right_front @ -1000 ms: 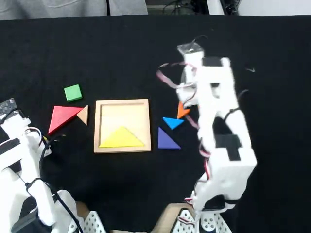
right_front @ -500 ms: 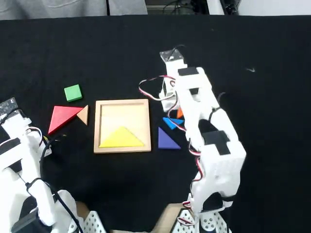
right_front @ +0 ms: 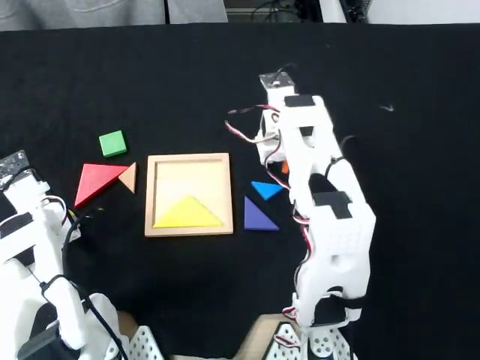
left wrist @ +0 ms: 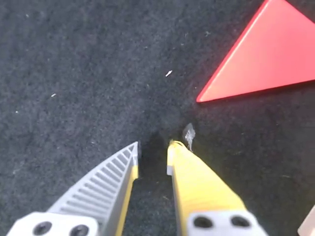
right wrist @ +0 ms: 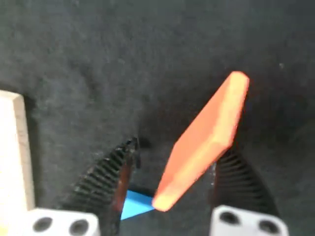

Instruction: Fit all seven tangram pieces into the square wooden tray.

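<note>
orange piece (right wrist: pixel 204 142) tilted inside right gripper (right wrist: pixel 179 152) (jaws apart), near tray (right wrist: pixel 12 147)

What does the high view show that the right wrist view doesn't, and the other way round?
High view adds: the green square, red triangle, tan triangle, purple piece, and the yellow triangle lying inside the wooden tray. Right wrist view adds: the orange piece tilted up on edge in the open right gripper, touching one finger with a gap to the other. Both: the orange piece, the blue triangle and the tray's edge.
</note>
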You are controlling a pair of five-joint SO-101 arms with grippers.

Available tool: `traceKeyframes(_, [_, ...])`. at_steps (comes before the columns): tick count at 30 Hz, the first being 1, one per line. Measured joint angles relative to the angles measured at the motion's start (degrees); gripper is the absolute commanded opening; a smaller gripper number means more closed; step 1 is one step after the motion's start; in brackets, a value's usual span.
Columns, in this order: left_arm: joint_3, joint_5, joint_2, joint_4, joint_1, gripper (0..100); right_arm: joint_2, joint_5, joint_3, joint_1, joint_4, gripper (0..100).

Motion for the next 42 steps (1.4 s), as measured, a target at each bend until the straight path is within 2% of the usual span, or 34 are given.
traceKeyframes(12, [0.0, 0.0, 0.0, 0.0, 0.0, 11, 0.09, 0.97, -0.44, 5.01, 1.14, 23.7])
traceKeyframes(18, [0.0, 0.0, 0.0, 0.0, 0.0, 11, 0.09, 1.05, -4.84, 10.02, 5.98, 23.7])
traceKeyframes(30, [0.0, 0.0, 0.0, 0.0, 0.0, 11, 5.89, 0.88, -8.35, 6.59, 4.4, 23.3])
traceKeyframes(35, [0.0, 0.0, 0.0, 0.0, 0.0, 11, 10.2, -1.14, -15.3, 6.59, 8.0, 7.5])
traceKeyframes(42, [0.0, 0.0, 0.0, 0.0, 0.0, 11, 14.15, -1.14, -23.03, 7.21, 13.1, 6.4])
